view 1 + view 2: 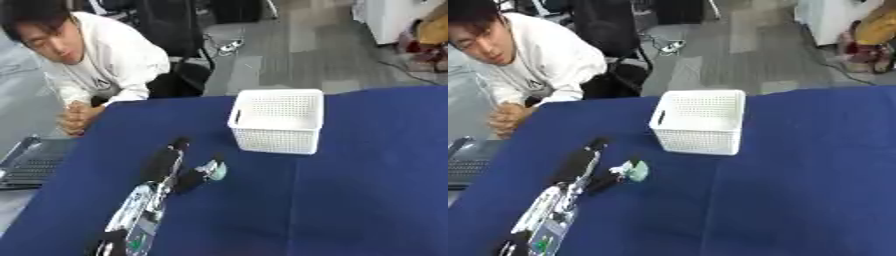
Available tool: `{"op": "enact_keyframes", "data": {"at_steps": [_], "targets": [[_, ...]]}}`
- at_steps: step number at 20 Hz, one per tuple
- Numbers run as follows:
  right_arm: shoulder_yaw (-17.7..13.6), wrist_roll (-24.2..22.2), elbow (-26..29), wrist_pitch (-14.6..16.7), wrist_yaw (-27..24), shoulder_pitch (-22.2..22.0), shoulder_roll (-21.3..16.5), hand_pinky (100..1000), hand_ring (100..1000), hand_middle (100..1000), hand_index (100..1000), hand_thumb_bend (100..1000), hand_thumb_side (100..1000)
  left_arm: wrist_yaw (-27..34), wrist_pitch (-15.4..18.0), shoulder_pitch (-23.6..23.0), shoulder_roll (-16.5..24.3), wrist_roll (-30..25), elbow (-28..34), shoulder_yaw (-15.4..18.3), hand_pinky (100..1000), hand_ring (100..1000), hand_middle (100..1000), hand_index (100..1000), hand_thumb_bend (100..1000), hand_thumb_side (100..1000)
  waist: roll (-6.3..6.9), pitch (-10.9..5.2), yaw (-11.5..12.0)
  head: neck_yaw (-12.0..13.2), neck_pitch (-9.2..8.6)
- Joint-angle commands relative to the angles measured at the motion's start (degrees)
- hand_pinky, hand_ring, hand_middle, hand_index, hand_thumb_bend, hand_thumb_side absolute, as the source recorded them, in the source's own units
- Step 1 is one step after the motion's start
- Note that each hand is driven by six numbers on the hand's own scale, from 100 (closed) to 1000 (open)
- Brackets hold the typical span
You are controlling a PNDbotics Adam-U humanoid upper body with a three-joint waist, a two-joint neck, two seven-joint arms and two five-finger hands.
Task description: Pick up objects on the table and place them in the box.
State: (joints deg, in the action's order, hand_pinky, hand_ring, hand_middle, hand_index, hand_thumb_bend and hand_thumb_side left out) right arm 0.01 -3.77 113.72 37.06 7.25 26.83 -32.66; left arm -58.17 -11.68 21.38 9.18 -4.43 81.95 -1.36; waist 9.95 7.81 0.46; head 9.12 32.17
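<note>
Left hand (179,167) by pale green object (216,171) at white box's (276,120) 7 o'clock; shallow pinch would risk drop before box.

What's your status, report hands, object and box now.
Left hand at small pale green object, fingers beside it, grasp unclear. Right hand not in view. White box upright beyond, path open.

A small pale-green object (216,171) lies on the blue cloth at about seven o'clock from the upright white perforated box (277,121), near it.
</note>
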Motion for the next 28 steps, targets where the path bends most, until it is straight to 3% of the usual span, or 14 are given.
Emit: {"op": "enact_keyframes", "data": {"at_steps": [1,28], "targets": [[-0.42,0.16,0.87,0.03,0.18,0.57,-0.69,100,268,311,577,100,1000,0.91,0.41,0.31,0.24,1.14,1.12,-0.40,634,798,969,1000,651,1000,-0.62,-0.71,0.00,0.44,-0.82],[-0.39,0.13,0.87,0.08,0.20,0.94,-0.44,100,268,313,577,100,1000,-1.24,1.90,0.93,-1.07,3.21,-6.36,-0.81,661,808,970,1000,617,1000,-0.69,-0.42,-0.29,0.70,-0.97]]}}
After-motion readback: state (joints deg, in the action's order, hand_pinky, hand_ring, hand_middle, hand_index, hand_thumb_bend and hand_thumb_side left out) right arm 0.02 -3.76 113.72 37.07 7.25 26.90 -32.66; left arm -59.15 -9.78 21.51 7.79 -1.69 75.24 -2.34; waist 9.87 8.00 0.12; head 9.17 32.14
